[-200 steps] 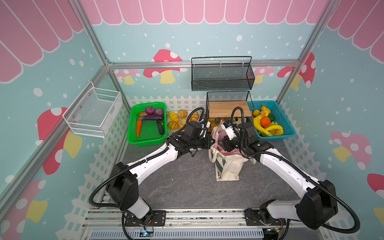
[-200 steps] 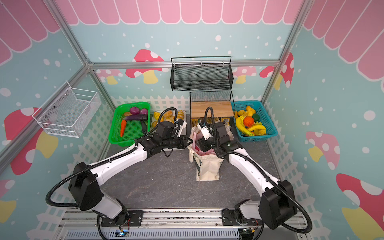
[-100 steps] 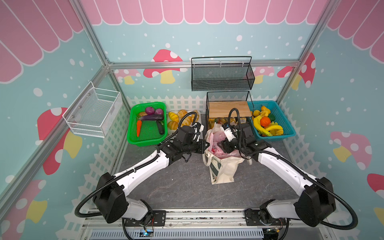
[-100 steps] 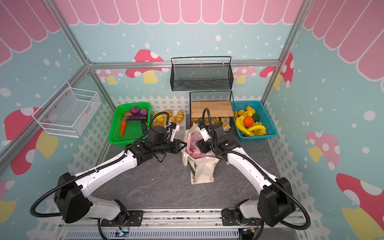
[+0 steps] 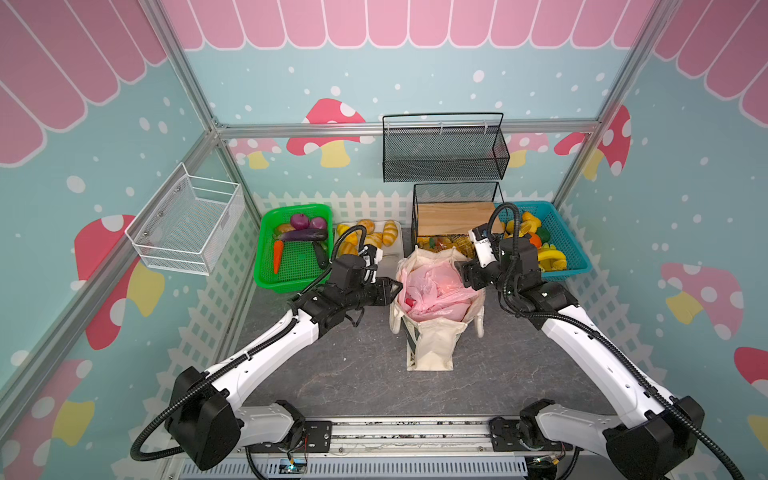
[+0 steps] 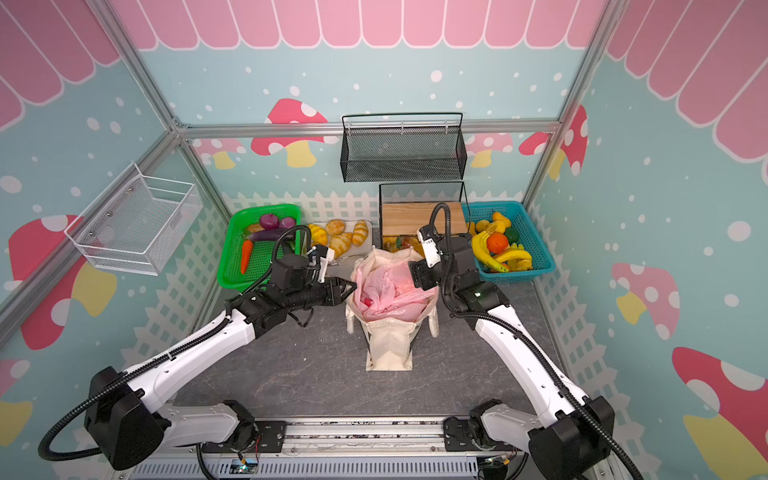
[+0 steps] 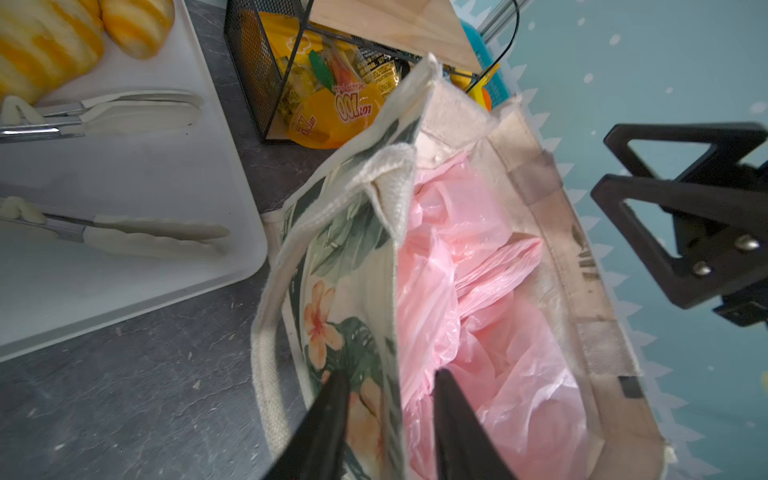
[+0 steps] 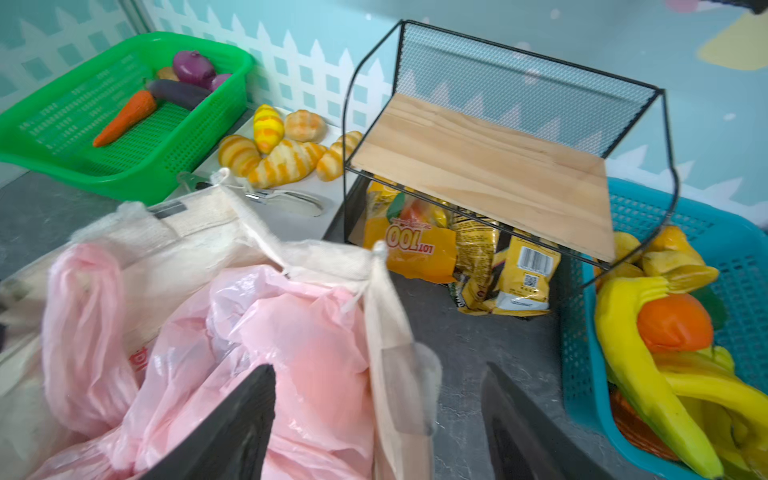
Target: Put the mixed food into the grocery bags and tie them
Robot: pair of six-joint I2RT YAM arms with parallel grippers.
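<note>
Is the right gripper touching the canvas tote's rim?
Apart. The right wrist view shows the right gripper open astride the canvas tote rim, pink plastic bag showing on one side and bare table on the other.

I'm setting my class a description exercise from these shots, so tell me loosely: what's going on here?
Two robot arms are working at a canvas tote standing mid-table, with a pink plastic bag stuffed inside. The left gripper straddles the tote's left rim, jaws apart. The right gripper sits open over the opposite rim. A carrot and eggplant lie in the green basket and snack packets under the wire shelf, but packing looks finished.
</note>
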